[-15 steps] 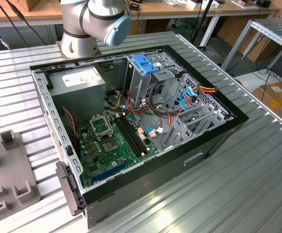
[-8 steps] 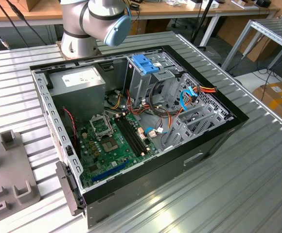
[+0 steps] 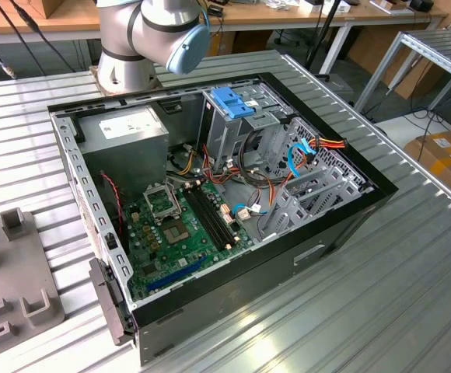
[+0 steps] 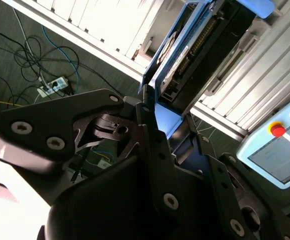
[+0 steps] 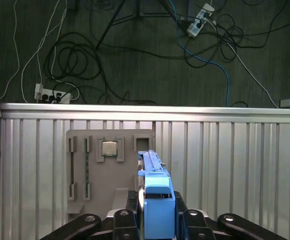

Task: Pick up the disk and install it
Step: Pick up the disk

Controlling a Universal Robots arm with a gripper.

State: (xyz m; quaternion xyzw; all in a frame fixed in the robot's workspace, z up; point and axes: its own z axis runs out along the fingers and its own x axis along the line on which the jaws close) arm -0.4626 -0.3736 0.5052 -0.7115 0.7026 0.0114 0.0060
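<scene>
In both wrist views my gripper (image 5: 157, 212) is shut on the disk (image 5: 155, 182), a flat drive in a bright blue caddy. The disk hangs edge-on above the ribbed metal table (image 5: 235, 165), over a grey parts fixture (image 5: 92, 175). The second wrist view shows the disk's dark body (image 4: 205, 47) and blue frame reaching out from the black fingers (image 4: 146, 107) of the gripper (image 4: 166, 122). The exterior view has the open computer case (image 3: 210, 194) lying on the table, with its metal drive cage (image 3: 245, 124) near the arm's base (image 3: 144, 39).
A fixed blue bracket (image 3: 233, 101) sits on top of the cage, with blue and orange cables (image 3: 307, 151) beside it. The grey fixture (image 3: 12, 276) lies at the exterior view's left and holds a chip (image 5: 110, 148). A pendant with a red button (image 4: 277, 131) and floor cables (image 5: 85, 55) lie beyond the table edge.
</scene>
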